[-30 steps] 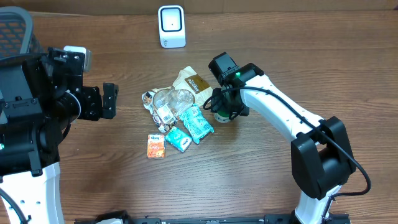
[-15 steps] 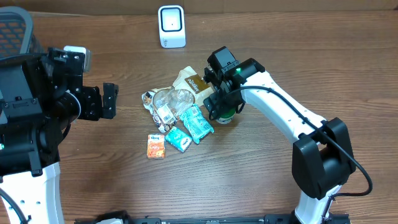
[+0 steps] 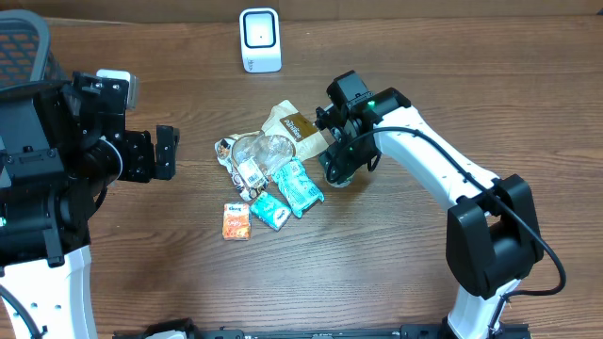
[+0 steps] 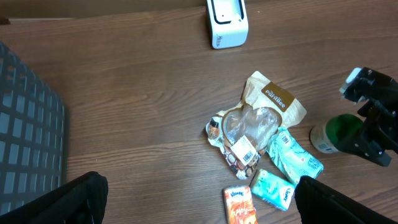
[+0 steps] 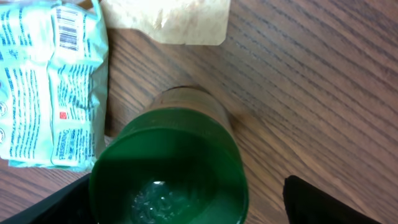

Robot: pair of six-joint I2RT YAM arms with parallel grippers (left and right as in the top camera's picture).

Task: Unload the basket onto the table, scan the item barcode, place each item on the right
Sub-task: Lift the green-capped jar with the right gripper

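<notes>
A small jar with a green lid (image 5: 168,168) stands upright on the wooden table, at the right edge of a pile of packets. My right gripper (image 5: 199,205) hangs just above it, open, with its fingers straddling the lid. A gap shows between the lid and the right finger (image 5: 336,199). From overhead the right gripper (image 3: 341,160) hides most of the jar (image 3: 336,179). The white barcode scanner (image 3: 260,40) stands at the far edge. My left gripper (image 3: 168,153) is open and empty, well to the left of the pile.
The pile holds a beige pouch with a brown label (image 3: 292,124), a clear wrapper (image 3: 256,153), two teal packets (image 3: 300,185) (image 3: 269,211) and an orange tissue pack (image 3: 236,221). A grey mesh basket (image 4: 25,137) sits at the left.
My right gripper's jaws have spread wider around the green-lidded jar, and the wrist has shifted slightly right. The jar stays on the table. The left arm has not moved.
</notes>
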